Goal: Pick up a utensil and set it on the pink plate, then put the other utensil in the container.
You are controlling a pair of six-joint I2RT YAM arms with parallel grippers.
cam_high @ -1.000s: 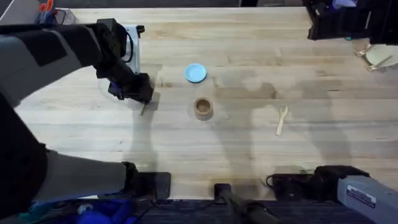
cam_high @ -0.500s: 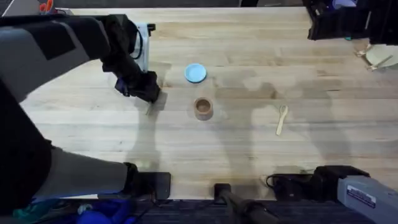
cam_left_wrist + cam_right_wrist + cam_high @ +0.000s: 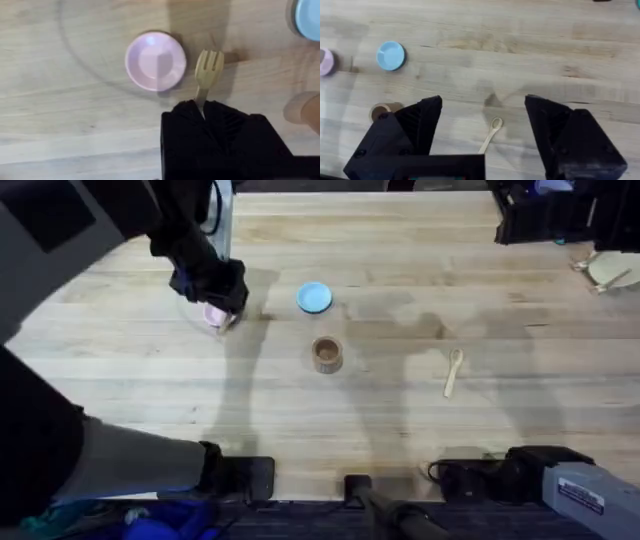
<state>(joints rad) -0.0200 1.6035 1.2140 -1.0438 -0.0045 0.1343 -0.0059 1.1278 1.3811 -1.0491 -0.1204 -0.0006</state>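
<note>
My left gripper (image 3: 201, 105) is shut on the handle of the small wooden fork (image 3: 209, 66), and the tines hang just beside the pink plate (image 3: 155, 61), above the table. From overhead, the left gripper (image 3: 217, 295) hovers at the far left over the pink plate (image 3: 214, 316), which it partly covers. The wooden spoon (image 3: 453, 372) lies flat on the table right of centre. The wooden container (image 3: 327, 354) stands upright mid-table. My right gripper (image 3: 484, 102) is open and empty, held high and well back from the spoon (image 3: 490, 136).
A light blue dish (image 3: 314, 298) sits just behind the container, right of the pink plate. Dark equipment and a plate with utensils (image 3: 610, 272) occupy the far right corner. Bare wood lies between container and spoon.
The left arm has carried the fork away from the spot left of the container, toward the far side, and now hangs over the pink plate. The right arm, spoon and container have not moved.
</note>
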